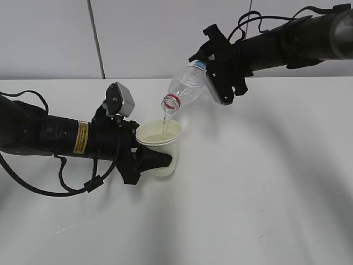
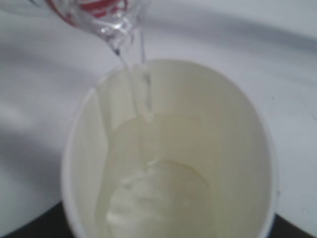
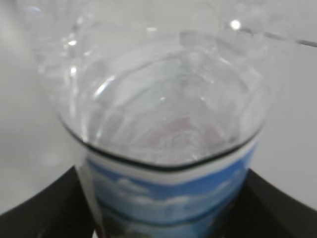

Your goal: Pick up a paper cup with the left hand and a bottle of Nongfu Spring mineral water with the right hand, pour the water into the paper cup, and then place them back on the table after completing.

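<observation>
Right now the right tool (image 1: pixel 223 83), clamped on the tilted bottle (image 1: pixel 185 88), should hold its angle steady over the paper cup (image 1: pixel 159 148) gripped by the left tool (image 1: pixel 144 160).

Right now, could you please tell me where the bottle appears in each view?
Exterior: bottle top centre, tilted, neck down over the cup.
Left wrist: only its neck, top left.
Right wrist: fills the frame.
Shared landmark: none across all three; exterior and left wrist share the cup.

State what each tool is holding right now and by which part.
The left tool grips the paper cup around its lower side wall. The right tool grips the water bottle around its labelled body near the base, tilted neck-down over the cup.
</observation>
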Motion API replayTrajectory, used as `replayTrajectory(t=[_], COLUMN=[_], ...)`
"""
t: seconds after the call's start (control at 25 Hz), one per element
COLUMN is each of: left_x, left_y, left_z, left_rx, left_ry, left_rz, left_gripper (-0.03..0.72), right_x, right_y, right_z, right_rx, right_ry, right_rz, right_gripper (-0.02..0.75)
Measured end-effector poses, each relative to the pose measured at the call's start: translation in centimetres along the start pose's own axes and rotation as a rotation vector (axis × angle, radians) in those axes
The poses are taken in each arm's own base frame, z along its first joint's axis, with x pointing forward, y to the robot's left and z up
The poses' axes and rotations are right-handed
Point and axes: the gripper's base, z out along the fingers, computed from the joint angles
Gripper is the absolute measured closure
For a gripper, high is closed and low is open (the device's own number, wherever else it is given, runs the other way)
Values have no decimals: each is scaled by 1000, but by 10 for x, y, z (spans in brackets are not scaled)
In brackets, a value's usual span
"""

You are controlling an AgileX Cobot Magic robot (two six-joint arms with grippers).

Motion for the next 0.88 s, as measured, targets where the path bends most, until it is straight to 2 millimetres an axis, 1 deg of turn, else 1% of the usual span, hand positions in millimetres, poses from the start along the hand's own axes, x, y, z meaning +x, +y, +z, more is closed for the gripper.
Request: replayTrajectory(t=[0.28,0.52,0.6,0.68,0.88], left_x=[0,0,0,0,2], left_y=[0,0,0,0,2], left_z=[0,0,0,0,0], left_rx=[-1,-3,-4,-4,-20], left_ry=[1,3,4,4,17], left_rz=[0,0,0,0,-2], left_gripper=[322,322,322,322,322], right_x=[3,3,3,3,-1], right_y=[-6,-6,-6,-6,-7], right_z=[-1,-1,-1,-1,-1], right_rx=[17,17,17,18,19], right_ry=[9,9,9,8,-33], right_rz=[-6,-8,15,89,415], right_gripper=[265,265,265,265,265])
